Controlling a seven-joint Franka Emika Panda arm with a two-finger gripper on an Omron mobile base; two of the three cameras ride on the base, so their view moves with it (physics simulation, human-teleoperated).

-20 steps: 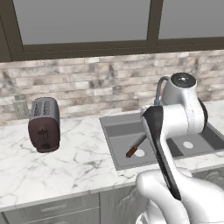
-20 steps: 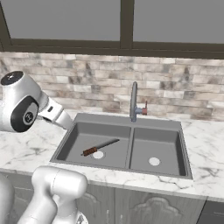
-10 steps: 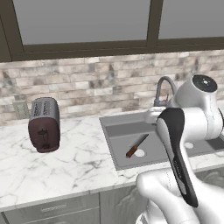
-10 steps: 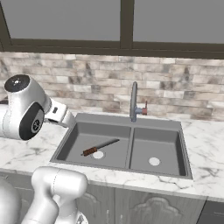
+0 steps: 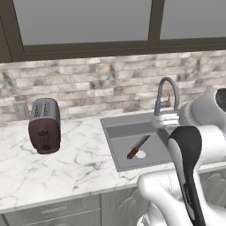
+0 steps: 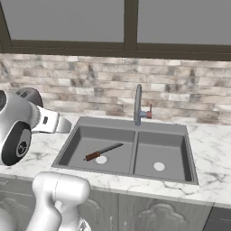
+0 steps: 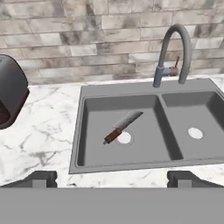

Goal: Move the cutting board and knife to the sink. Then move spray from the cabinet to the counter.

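1. Left base view: the knife (image 5: 137, 148) lies flat in the left basin of the grey double sink (image 5: 115, 145), handle toward the front and just beside the drain hole, blade angled up and away toward the back right. The curved faucet (image 5: 166, 99) stands at the back rim of the sink. A dark red toaster (image 5: 44, 125) sits on the white marble tabletop (image 5: 66, 163), well apart to the left of the sink. The white arm (image 5: 190, 167) rises at the lower right and hides the sink's right basin.

2. Right base view: the knife (image 6: 103, 151) rests on the floor of the left basin, its reddish-brown handle touching the edge of the drain hole. The right basin of the sink (image 6: 189, 149) holds only its drain. The faucet (image 6: 138, 104) rises behind the divider between the basins. The arm's (image 6: 22, 126) upper joint is at the left edge, above the tabletop (image 6: 212, 180).

3. Hand view: the two dark fingers (image 7: 39, 178) stand spread wide apart at the bottom, released, grasping nothing, above the front strip of tabletop (image 7: 35, 140). Beyond them the knife (image 7: 122, 127) lies diagonally in the left basin of the sink (image 7: 81, 131), and the toaster (image 7: 11, 96) shows at the left edge.
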